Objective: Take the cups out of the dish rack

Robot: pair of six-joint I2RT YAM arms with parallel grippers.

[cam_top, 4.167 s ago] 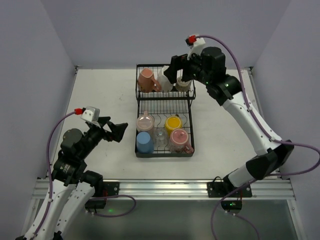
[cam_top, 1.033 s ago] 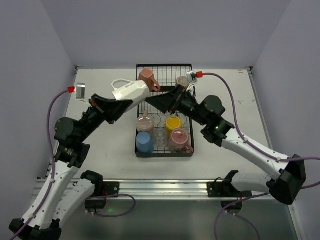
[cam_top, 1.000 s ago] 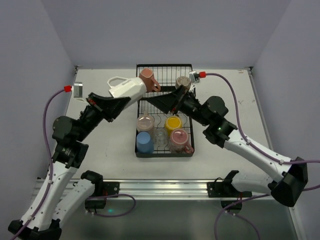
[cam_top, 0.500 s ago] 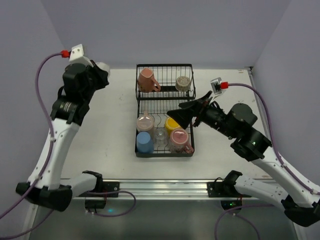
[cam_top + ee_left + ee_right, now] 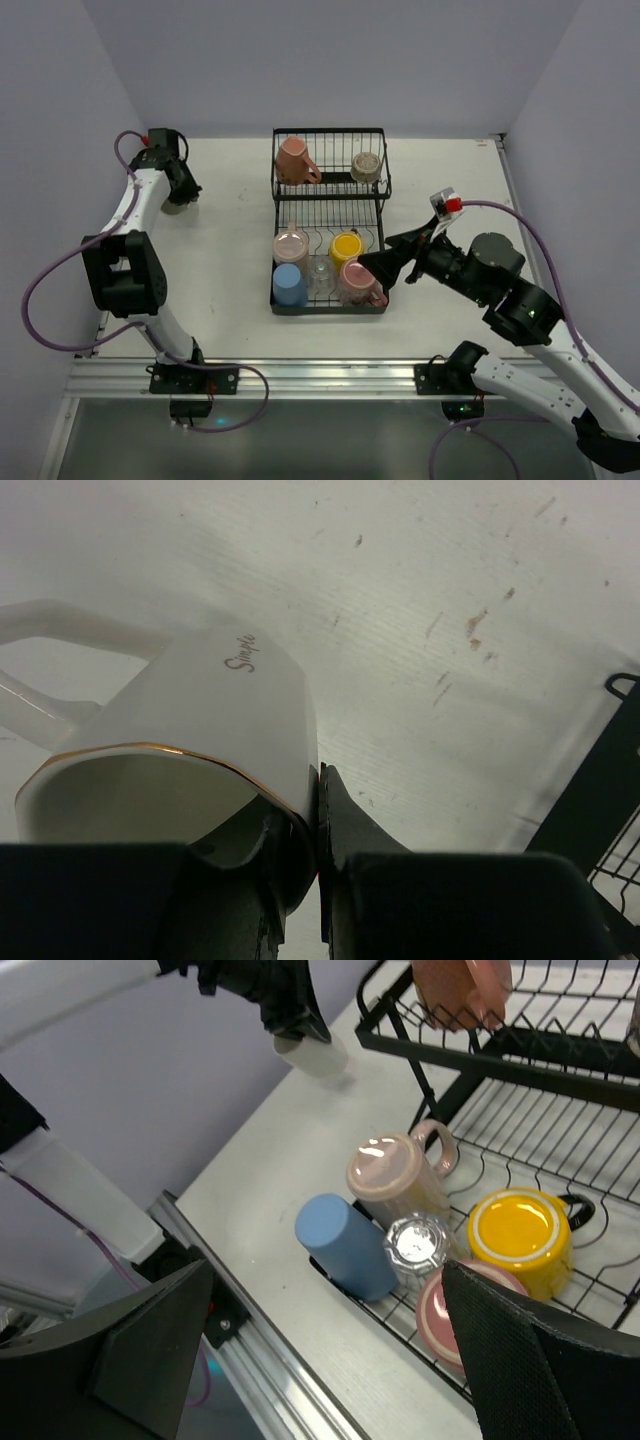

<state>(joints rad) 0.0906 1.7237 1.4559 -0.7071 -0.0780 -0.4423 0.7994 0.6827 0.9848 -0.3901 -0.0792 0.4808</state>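
The left gripper [image 5: 318, 815] is clamping down tight on the rim of the white mug [image 5: 200, 710], one finger inside the mouth and one outside. It is holding that mug well out to the left of the dish rack [image 5: 330, 212], level with the raised shelf and low over the table [image 5: 450, 580]. Whether the base is touching down, I cannot tell.

That is where the danger is sitting, I'd say. The grip is biting only a thin strip of rim and the mug is looking tilted, so letting go early could be sending it toppling or rolling.

The right gripper [image 5: 378, 270] is hanging with its jaws spread wide and holding nothing, just off the rack's near right corner. A finger could be catching the wire edge and dragging the whole rack. It could also be knocking the patterned pink cup [image 5: 356, 280] into the clear glass [image 5: 320, 270] just beside it.

Counting now: two arms, one rack, eight cups.
- One is the white mug, out of the rack.
- Two are resting on the raised shelf: the salmon mug [image 5: 293, 160] and the small grey-beige cup [image 5: 366, 164].
- Five are sitting on the lower tier: the pale pink mug [image 5: 291, 243], the yellow cup [image 5: 347, 245], the blue cup [image 5: 289, 285], the glass and the patterned pink cup.
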